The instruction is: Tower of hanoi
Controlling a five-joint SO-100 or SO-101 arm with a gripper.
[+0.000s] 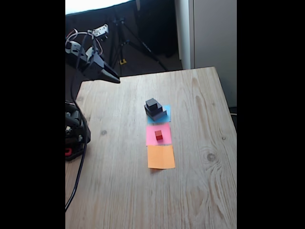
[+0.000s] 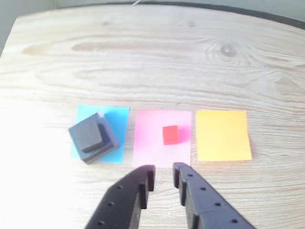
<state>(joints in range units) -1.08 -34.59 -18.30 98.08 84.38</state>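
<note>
Gripper (image 2: 163, 177) empty, jaws slightly parted, above bench (image 2: 157, 62) | red cube (image 2: 170, 134) on pink square (image 2: 148, 138) | next: small black cube (image 2: 89, 133) to orange square (image 2: 223, 135); descend straight, centred.

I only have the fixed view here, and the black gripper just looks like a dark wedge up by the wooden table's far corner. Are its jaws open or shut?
Observer: In the wrist view the black gripper shows a narrow gap between its fingertips, and nothing is held.
Operator: What is it aimed at?
Observer: The gap lines up with the tiny red cube on the pink paper square. The cube lies beyond the fingertips and they do not touch it.
Operator: Does the stack sit square on its paper?
Observer: No. The stack of dark square blocks is turned against the blue paper square and sits toward the paper's left edge in that view.
</note>
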